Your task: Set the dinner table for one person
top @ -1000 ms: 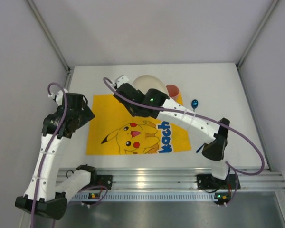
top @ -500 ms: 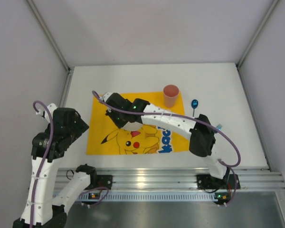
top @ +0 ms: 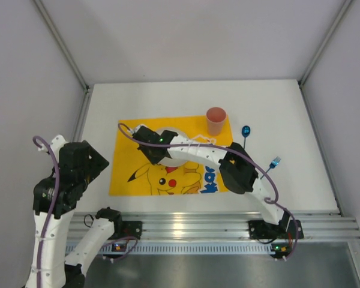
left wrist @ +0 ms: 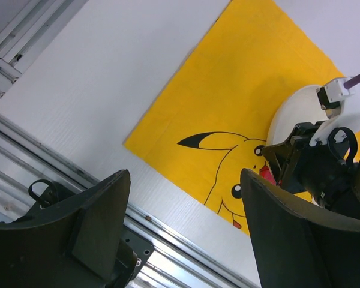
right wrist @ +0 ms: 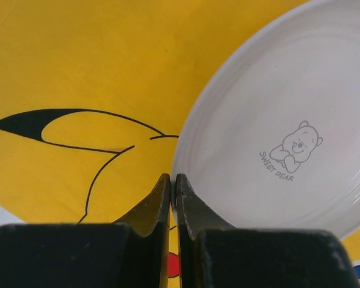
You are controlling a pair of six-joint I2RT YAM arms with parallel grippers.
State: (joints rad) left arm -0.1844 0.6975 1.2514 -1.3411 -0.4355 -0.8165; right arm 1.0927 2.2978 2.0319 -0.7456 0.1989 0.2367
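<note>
A white plate (right wrist: 276,132) with a small bear print lies over the yellow Pikachu mat (right wrist: 78,72) on the white dinner table (top: 288,102). My right gripper (right wrist: 173,180) is shut on the plate's near-left rim. In the top view the right gripper (top: 157,157) and its arm cover most of the plate (top: 170,133). The left wrist view shows the plate (left wrist: 294,111) too. My left gripper (left wrist: 185,175) is open and empty above the table's near-left edge, left of the mat (top: 129,168).
A pink cup (top: 216,120) stands at the mat's back right corner. A blue spoon (top: 246,131) and a blue fork (top: 271,164) lie on the table right of the mat. The aluminium rail (top: 216,225) runs along the near edge.
My right gripper has lowered the plate towards the mat's middle. My left arm has drawn back towards the near-left corner.
</note>
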